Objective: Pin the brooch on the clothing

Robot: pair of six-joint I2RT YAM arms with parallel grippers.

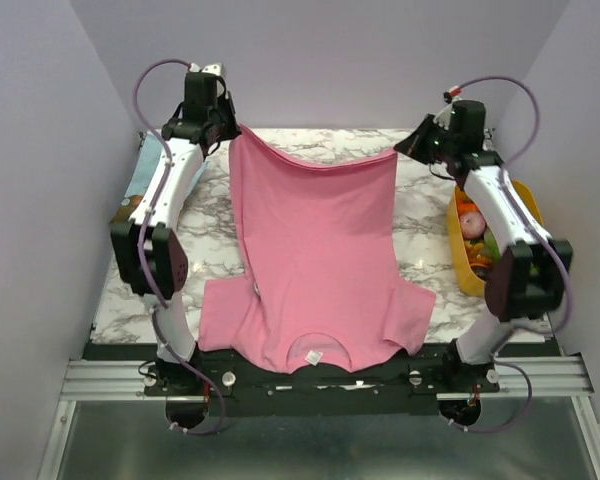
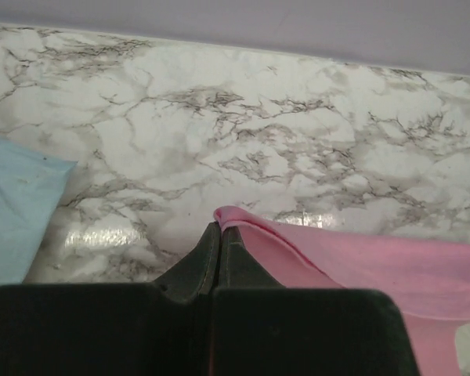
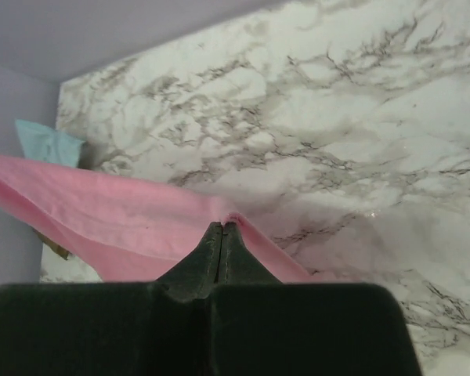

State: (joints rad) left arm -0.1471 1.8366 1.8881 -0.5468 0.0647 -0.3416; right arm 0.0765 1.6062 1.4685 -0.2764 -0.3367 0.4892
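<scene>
A: What are the claws holding?

B: The left claw (image 2: 220, 229) is pinched fully closed on one hem corner of the pink T-shirt (image 1: 320, 240). The right claw (image 3: 222, 227) is closed the same way on the other corner.

A: How does the shirt lie, from the near edge outward?

B: The neckline, with its white label (image 1: 313, 357), sits nearest, by the arm bases. Just beyond it the sleeves spread to either side on the table (image 1: 215, 205). The body runs away from there, and at the far side the hem is lifted off the marble, sagging between the two claws.

A: And the brooch?

B: I can't find it in any view. There is nothing silvery on the fabric or the marble. It may be hidden, or it may be too small to make out.

A: So how far along is the task?

B: Early, I'd say. The shirt is only being held out by its hem. Finding the brooch, picking it up and pinning it all appear left to do.

A: Any containers?

B: One, a yellow tub (image 1: 452, 240) at the right edge, partly behind the right arm. It holds what look like fruit pieces: one pinkish, one orange and one green. A light blue packet (image 2: 16, 204) lies at the far left.
</scene>
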